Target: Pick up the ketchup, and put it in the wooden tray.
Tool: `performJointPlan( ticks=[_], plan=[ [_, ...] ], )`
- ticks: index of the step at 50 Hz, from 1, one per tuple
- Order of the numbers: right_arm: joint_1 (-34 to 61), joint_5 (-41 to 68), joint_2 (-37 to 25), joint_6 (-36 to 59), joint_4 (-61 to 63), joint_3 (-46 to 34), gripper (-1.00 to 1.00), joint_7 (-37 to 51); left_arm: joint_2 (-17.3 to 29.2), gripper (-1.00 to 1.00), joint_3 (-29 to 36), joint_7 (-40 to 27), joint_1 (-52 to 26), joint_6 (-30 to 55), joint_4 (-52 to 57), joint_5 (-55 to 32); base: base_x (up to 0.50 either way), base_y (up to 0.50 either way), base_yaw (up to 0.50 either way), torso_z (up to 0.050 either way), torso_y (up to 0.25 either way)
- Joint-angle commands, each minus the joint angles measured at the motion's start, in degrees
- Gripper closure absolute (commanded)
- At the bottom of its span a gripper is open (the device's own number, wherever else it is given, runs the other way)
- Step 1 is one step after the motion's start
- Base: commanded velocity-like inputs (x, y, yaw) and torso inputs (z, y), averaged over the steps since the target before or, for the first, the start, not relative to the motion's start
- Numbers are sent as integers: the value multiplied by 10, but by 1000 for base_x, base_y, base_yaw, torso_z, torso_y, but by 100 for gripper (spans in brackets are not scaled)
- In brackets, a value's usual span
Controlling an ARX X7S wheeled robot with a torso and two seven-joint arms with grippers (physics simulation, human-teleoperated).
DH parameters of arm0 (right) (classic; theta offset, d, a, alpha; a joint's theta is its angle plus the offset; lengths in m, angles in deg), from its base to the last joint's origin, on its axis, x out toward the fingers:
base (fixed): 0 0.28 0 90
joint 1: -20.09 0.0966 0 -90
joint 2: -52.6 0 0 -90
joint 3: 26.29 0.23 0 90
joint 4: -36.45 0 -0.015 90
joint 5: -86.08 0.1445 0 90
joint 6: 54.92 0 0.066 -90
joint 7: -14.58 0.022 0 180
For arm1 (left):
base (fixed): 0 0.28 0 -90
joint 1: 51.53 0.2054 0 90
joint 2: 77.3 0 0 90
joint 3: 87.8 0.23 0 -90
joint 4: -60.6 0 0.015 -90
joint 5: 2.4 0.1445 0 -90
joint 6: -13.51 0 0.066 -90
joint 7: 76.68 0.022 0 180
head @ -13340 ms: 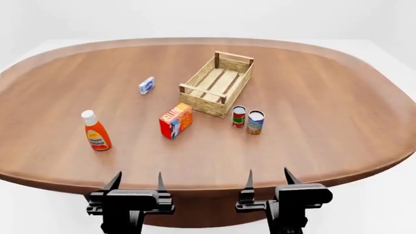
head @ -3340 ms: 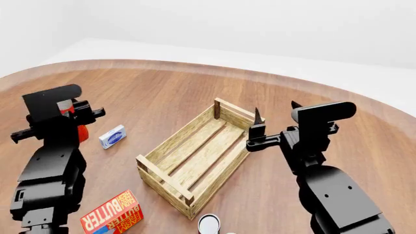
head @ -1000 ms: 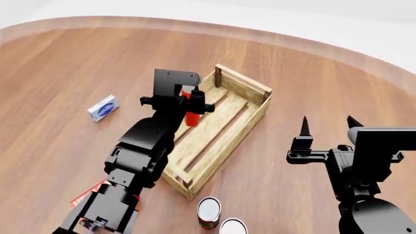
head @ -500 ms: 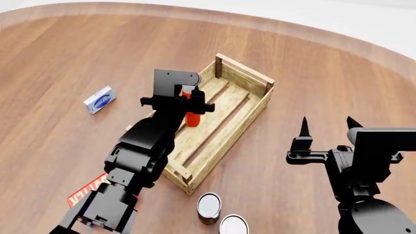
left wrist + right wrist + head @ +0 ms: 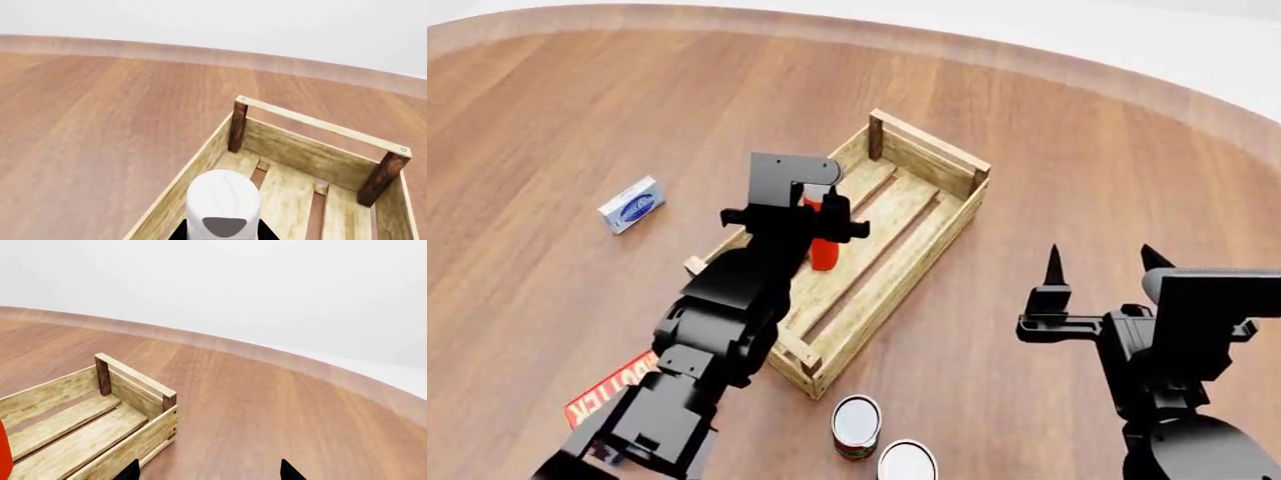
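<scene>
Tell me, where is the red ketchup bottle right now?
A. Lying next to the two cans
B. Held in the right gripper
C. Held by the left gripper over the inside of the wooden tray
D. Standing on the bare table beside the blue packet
C: the head view shows the ketchup in the left gripper over the slats of the tray, while the right gripper hangs apart with nothing between its fingers.

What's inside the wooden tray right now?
Only the ketchup, upright over the wooden tray floor slats, shut in the left gripper. The rest of the floor shows bare. The arm covers the near-left part, and whether the bottle's base touches the slats is hidden.
</scene>
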Motion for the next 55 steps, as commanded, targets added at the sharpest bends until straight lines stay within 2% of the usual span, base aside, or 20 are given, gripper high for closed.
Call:
performJointPlan(
  ticks=[1,14,15,41,55],
  plan=[
    [-4,-1,0,-8,-5,0,-100,-1,-3,100,16,-1,-5,-23,-35,-19,0,0,0,0,0],
    [-1,-12,4,-28,-29,-10,-100,-7,-3,100,38,-4,-11,-40,-61,-34,0,0,0,0,0],
    [-1,-13,4,-30,-31,-11,-100,-7,-3,-100,40,-5,-11,-40,-62,-35,0,0,0,0,0],
    [-12,-30,11,-71,-58,-23,-100,-14,13,-100,66,-16,-7,-33,-34,-56,0,0,0,0,0],
    [-27,-29,11,-72,-40,-23,-100,-6,31,-100,73,-23,5,-7,24,-72,0,0,0,0,0]
  ],
)
